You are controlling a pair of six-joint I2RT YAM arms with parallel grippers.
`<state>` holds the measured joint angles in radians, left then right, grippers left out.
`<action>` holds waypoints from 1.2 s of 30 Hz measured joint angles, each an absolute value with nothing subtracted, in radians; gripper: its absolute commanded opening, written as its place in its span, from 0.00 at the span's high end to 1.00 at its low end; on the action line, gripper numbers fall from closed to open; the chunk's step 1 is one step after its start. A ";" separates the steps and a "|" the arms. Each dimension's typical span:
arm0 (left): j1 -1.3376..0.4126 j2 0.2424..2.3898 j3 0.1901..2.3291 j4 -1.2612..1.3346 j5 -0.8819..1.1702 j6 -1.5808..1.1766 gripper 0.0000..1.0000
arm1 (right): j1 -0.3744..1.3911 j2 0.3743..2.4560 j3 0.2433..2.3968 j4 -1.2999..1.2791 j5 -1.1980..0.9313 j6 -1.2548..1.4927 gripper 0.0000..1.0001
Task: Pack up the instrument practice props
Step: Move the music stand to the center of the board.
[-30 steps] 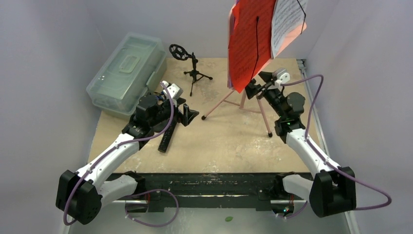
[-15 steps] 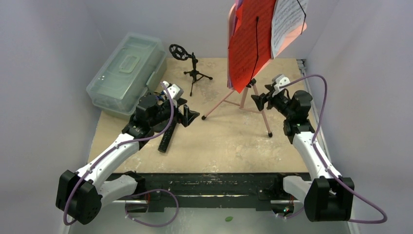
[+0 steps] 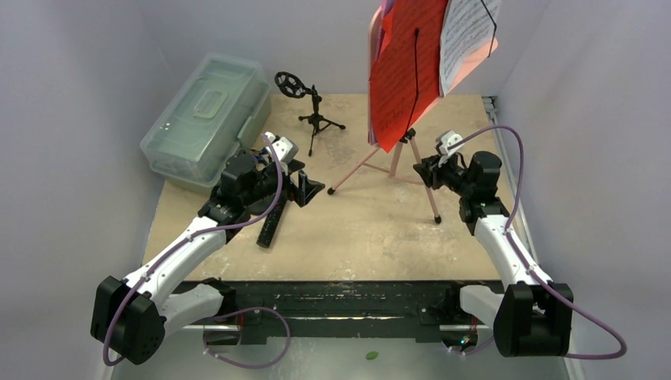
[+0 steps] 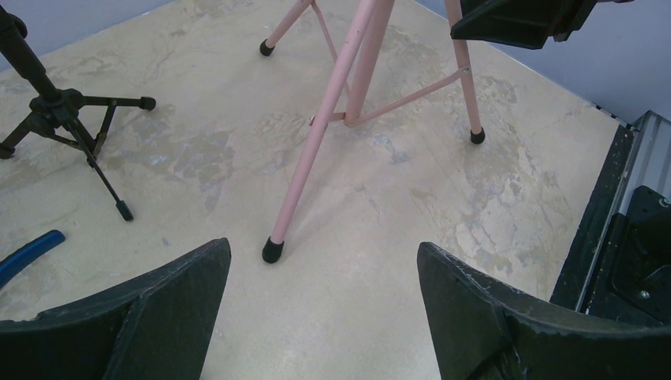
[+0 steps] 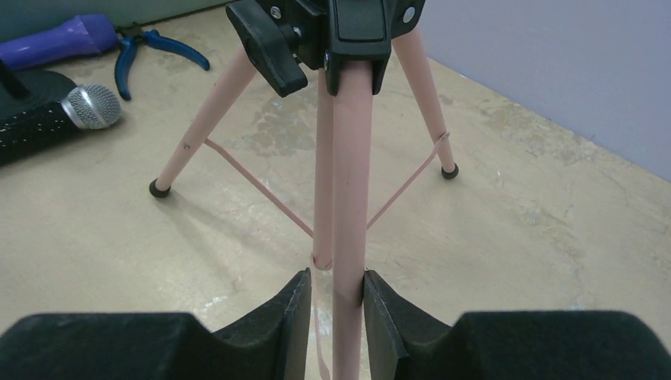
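Note:
The pink music rack (image 3: 396,154) stands on tripod legs at the back right. It carries a red page (image 3: 407,63) and a white page (image 3: 468,32). My right gripper (image 3: 425,167) is shut around the rack's near leg (image 5: 348,237), well below the black hub (image 5: 332,32). My left gripper (image 3: 307,190) is open and empty, well above the table and short of the rack's left foot (image 4: 273,250). A black mic tripod (image 3: 316,119) stands at the back. A black-silver microphone (image 5: 47,119) and a purple microphone (image 5: 59,39) lie by the left arm.
A clear greenish case (image 3: 207,115) sits shut at the back left. Blue-handled pliers (image 5: 134,55) lie near the microphones. Grey walls close in the back and both sides. A black rail (image 3: 348,297) runs along the near table edge.
My right gripper drew back from the rack's black hub, dropped lower and closed around the near leg. The left arm has not moved.

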<state>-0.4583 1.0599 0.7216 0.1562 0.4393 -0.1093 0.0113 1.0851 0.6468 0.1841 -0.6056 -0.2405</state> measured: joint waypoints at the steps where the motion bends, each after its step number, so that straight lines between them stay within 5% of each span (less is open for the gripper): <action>1: -0.458 1.060 0.722 0.156 0.440 -0.110 0.13 | 0.009 1.085 0.647 0.184 -0.615 -0.240 0.69; 14: -0.458 1.060 0.722 0.157 0.453 -0.110 0.13 | 0.080 1.098 0.647 0.183 -0.779 -0.199 0.66; 22: -0.458 1.053 0.722 0.149 0.453 -0.112 0.12 | 0.101 1.094 0.647 0.119 -0.835 -0.197 0.33; 36: -0.458 0.762 0.695 0.062 0.442 -0.371 0.12 | 0.041 1.035 0.696 -0.061 -0.849 -0.303 0.24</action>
<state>-0.4583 0.7620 0.6949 0.0616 0.4423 -0.3706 0.0410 1.0351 0.6964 -0.0608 -0.8490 -0.3031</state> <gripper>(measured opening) 0.890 0.751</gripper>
